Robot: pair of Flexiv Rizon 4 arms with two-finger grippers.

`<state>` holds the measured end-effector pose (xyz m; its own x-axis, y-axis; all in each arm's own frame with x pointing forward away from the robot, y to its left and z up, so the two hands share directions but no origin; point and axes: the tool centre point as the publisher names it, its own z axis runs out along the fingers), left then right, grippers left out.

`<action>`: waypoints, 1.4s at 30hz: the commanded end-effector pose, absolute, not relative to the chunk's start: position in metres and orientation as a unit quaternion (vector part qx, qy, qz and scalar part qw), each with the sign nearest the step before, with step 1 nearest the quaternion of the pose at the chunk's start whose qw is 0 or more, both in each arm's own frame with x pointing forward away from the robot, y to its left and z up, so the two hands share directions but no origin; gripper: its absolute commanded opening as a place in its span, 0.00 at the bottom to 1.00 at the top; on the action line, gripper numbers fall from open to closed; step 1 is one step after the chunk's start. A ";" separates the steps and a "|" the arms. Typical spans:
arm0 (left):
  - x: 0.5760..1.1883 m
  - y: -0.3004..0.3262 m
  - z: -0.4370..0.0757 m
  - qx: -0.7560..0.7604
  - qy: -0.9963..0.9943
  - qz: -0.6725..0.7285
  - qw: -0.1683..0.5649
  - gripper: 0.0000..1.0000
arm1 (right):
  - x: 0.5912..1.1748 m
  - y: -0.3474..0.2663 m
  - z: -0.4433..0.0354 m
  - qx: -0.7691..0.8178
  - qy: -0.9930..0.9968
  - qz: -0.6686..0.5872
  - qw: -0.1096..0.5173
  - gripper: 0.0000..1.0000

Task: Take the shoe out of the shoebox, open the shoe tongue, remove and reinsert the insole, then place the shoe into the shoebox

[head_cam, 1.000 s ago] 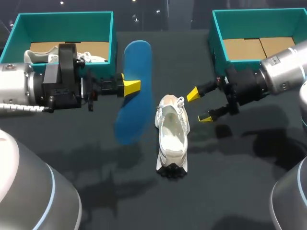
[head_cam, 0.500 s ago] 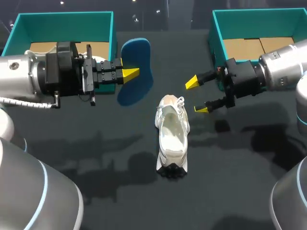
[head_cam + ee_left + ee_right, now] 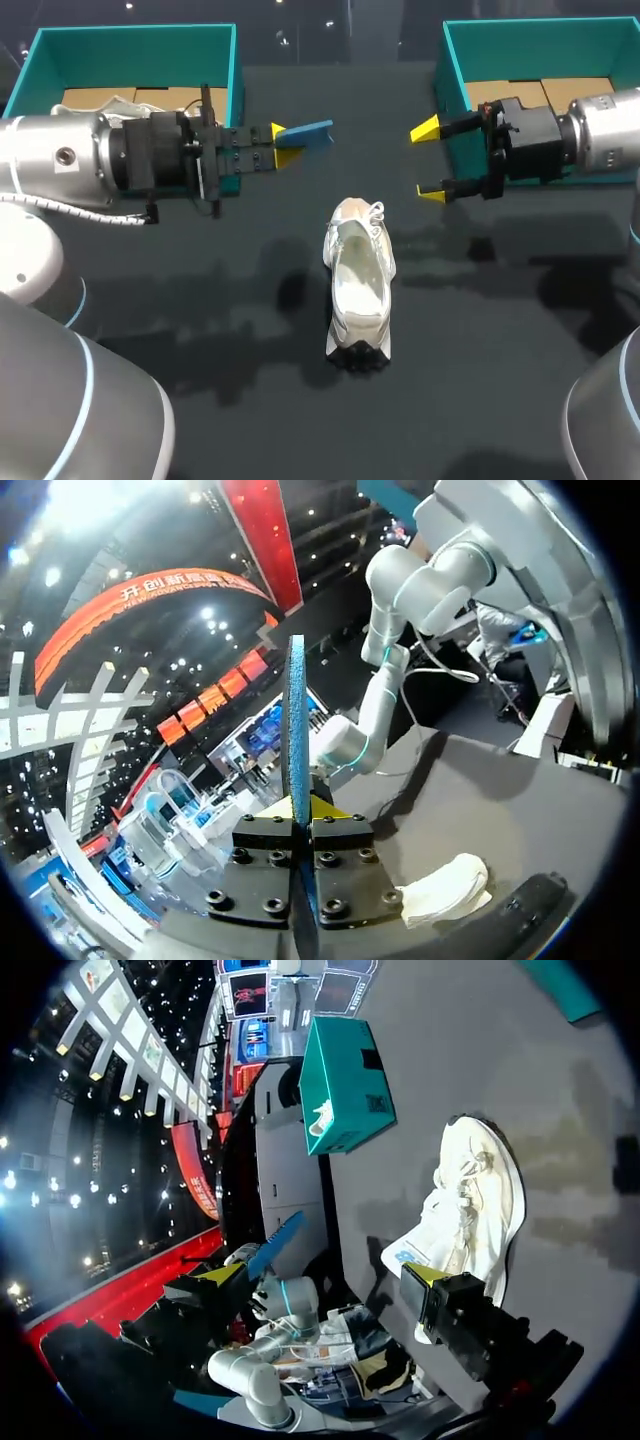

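Nearest of all, the shoe (image 3: 358, 290) lies alone on the middle of the dark desk (image 3: 200, 330), out of any box. Its long axis runs from the near edge toward the far one, laces at the far end, and the opening faces up. I see no insole inside it.

Farther back and to its left, my left jaws are clamped on the blue insole (image 3: 308, 132), which hangs clear above the desk. From the head view it shows edge-on, sticking out past the yellow fingertips (image 3: 284, 133) toward the middle. In the left wrist view it stands as a thin blade straight between the two fingers. So its length stands roughly upright while the shoe's runs near to far: the two axes are crossed.

Level with that, on the far right of the shoe, my right jaws stand wide apart and hold nothing. They hover just in front of the right shoebox (image 3: 540, 25), well apart from the shoe.

Farthest off, the left shoebox (image 3: 130, 30) sits behind my left arm (image 3: 60, 160).

As I judge it, the insole is out and reinsertion comes next. The shoe's opening lies nearer and to the right of my left jaws, so the insole must be swung in line with the shoe and tipped flat before it can slide in. My free right jaws look about as close, and could steady the shoe.
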<state>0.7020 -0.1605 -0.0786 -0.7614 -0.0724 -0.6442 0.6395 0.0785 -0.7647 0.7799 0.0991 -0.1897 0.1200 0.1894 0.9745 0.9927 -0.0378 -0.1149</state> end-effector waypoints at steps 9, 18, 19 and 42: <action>0.714 -0.176 -0.081 0.339 0.661 -0.552 0.379 0.00 | 0.781 0.099 -0.193 -0.579 -0.509 -0.426 0.473 1.00; 0.723 -0.185 -0.119 0.435 0.616 -0.502 0.423 0.00 | 0.792 0.113 -0.177 -0.576 -0.511 -0.448 0.453 1.00; 0.724 -0.187 -0.122 0.449 0.614 -0.486 0.430 0.00 | 0.794 0.115 -0.175 -0.578 -0.509 -0.450 0.452 1.00; 0.761 -0.212 -0.144 0.496 0.561 -0.461 0.477 0.00 | 0.802 0.141 -0.162 -0.546 -0.523 -0.476 0.449 1.00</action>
